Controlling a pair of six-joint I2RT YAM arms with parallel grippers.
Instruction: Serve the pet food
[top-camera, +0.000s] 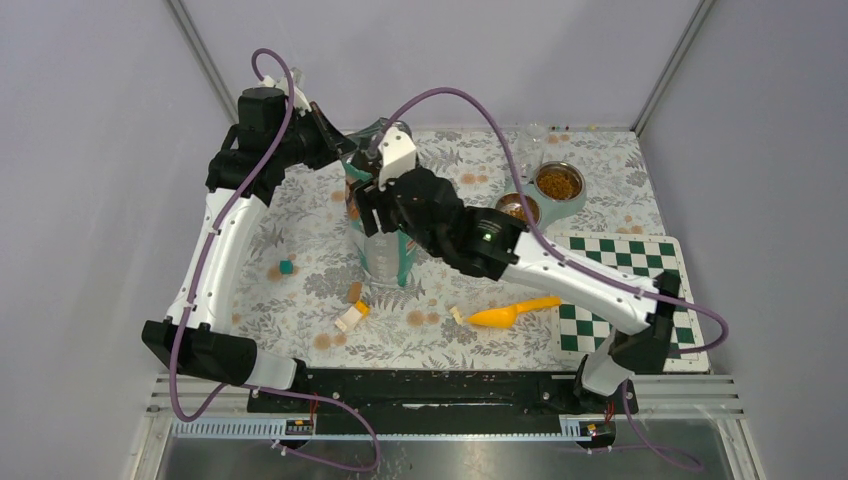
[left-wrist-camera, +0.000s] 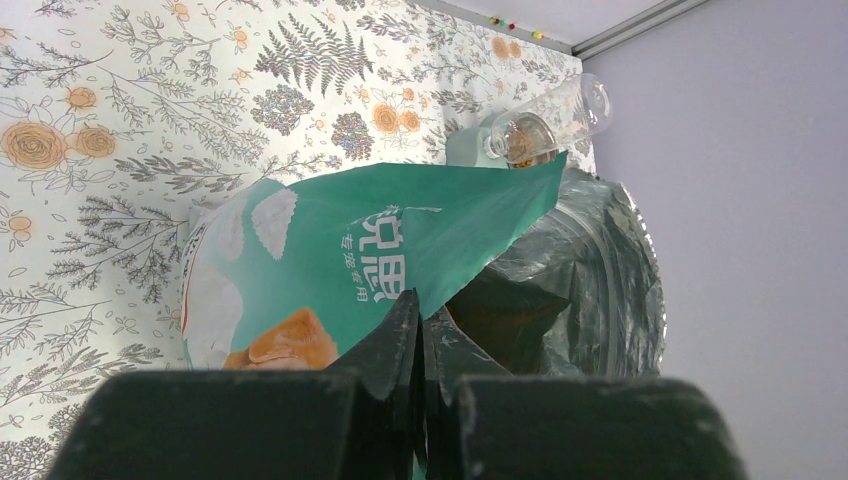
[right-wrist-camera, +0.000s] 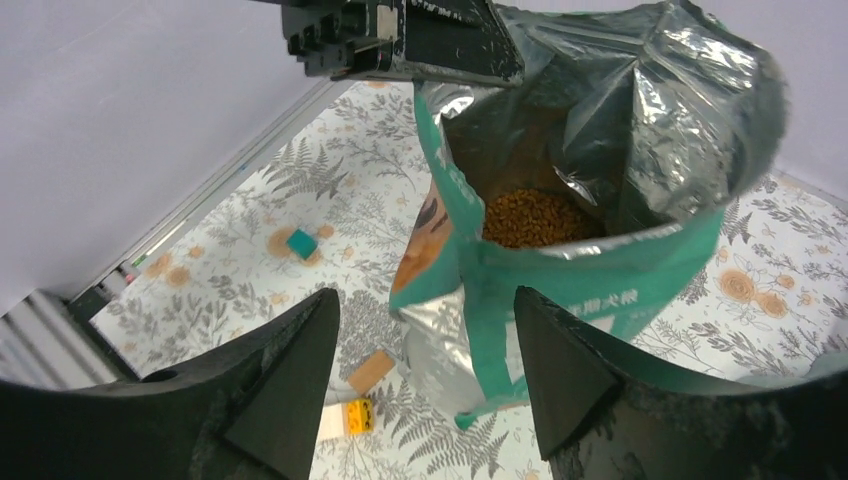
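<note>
The teal bag (top-camera: 385, 255) stands upright and open in the middle of the mat. Brown kibble (right-wrist-camera: 535, 218) lies inside it, seen in the right wrist view. My left gripper (left-wrist-camera: 420, 312) is shut on the bag's (left-wrist-camera: 330, 270) top rim at its far-left side; it also shows from above (top-camera: 345, 150) and in the right wrist view (right-wrist-camera: 440, 45). My right gripper (right-wrist-camera: 425, 315) is open and empty, poised above the bag's (right-wrist-camera: 600, 290) near side; from above it sits over the bag's mouth (top-camera: 372, 205). Two metal bowls hold kibble: one (top-camera: 558, 183) far right, one (top-camera: 517, 209) beside it.
An orange scoop (top-camera: 512, 314) lies on the mat near the front. Small toy blocks are scattered: teal (top-camera: 286, 267), brown (top-camera: 354, 291), white-and-yellow (top-camera: 351, 316). A green checkered board (top-camera: 620, 255) lies at the right. A clear bottle (left-wrist-camera: 545, 120) stands behind the bowls.
</note>
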